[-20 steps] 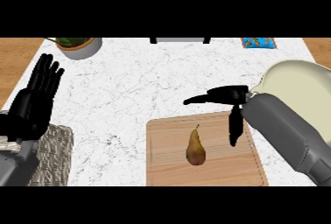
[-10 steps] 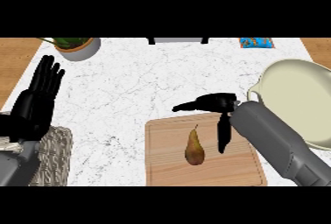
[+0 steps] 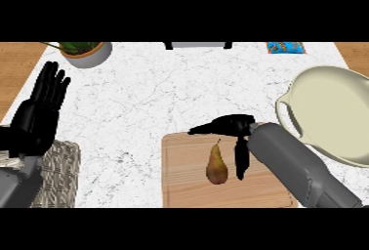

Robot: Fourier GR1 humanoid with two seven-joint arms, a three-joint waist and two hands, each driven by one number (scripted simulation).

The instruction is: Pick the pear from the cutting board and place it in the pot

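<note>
One pear [image 3: 216,166] lying mid cutting board [image 3: 180,185], right hand [image 3: 234,128] fingers spread right beside it, cream pot [image 3: 338,114] at counter's right edge, left hand [image 3: 39,114] open at left edge.

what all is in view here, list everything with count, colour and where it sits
pear: one, yellow-brown, upright on the cutting board
cutting board: one, light wood, lower centre
pot: one, cream, right edge
potted plant: one, grey pot, green leaves, top left
woven mat: one, grey, lower left
blue item: one, top right, cannot tell what
counter: white marble
left hand: black, open, resting at left
right hand: black, open, just right of pear
</note>
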